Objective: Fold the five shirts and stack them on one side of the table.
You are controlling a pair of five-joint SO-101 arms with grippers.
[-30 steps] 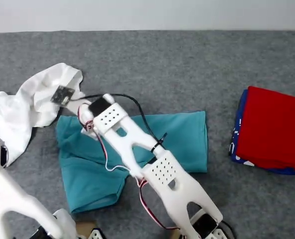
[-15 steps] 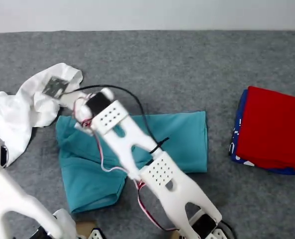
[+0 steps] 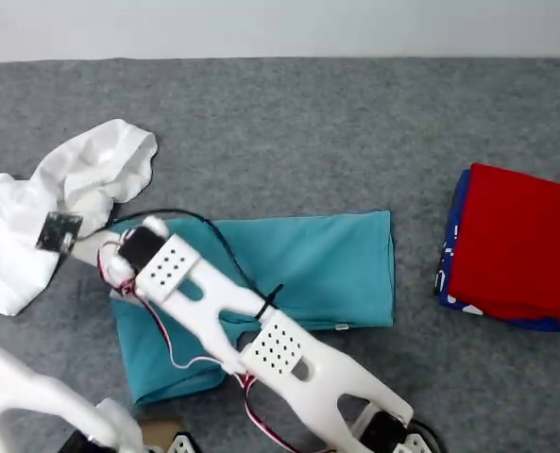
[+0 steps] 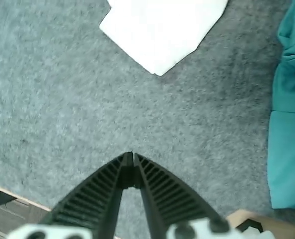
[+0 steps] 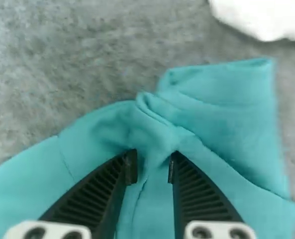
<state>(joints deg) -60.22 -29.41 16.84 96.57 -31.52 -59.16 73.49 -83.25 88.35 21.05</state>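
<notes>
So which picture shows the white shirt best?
The high view: the white shirt lies crumpled there, nearly whole. The left wrist view catches one flat corner of it, and the right wrist view a small edge.

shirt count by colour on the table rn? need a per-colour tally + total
white shirt: 1, crumpled heap
teal shirt: 1, laid out, partly folded
red shirt: 1, folded, on top of the blue one
blue shirt: 1, under the red, only its edge shows
Total: 4 shirts in view
</notes>
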